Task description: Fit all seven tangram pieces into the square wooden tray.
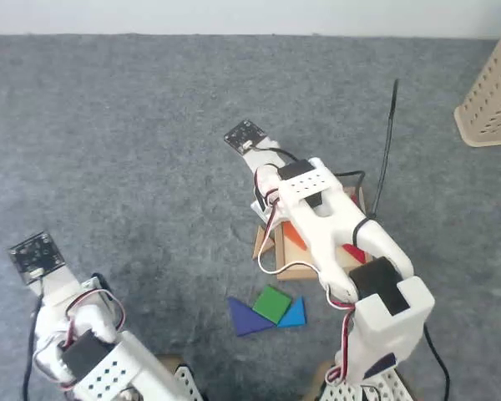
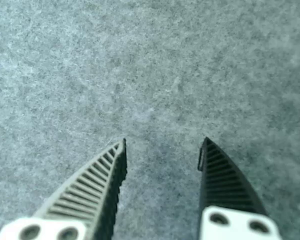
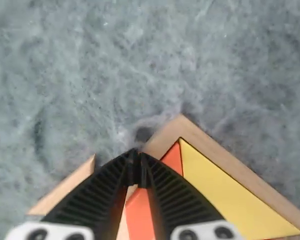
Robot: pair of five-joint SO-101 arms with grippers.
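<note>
The square wooden tray [image 1: 265,242] lies mid-table, mostly under my right arm [image 1: 326,209]. An orange piece [image 1: 294,236] and a red piece [image 1: 353,253] show inside it. In the right wrist view, my right gripper [image 3: 136,161] is shut, with its tips over one tray corner [image 3: 210,142]. Beside them lie an orange piece [image 3: 140,210] and a yellow triangle [image 3: 225,195]. On the carpet in front of the tray, a purple triangle [image 1: 246,317], a green square [image 1: 272,303] and a blue triangle [image 1: 294,313] touch each other. My left gripper [image 2: 162,150] hangs open over bare carpet.
Grey carpet [image 1: 134,150] covers the whole table. A beige perforated basket [image 1: 493,92] stands at the far right edge. A black cable [image 1: 387,142] runs up behind the tray. My left arm [image 1: 75,326] sits at the near left, well away from the pieces.
</note>
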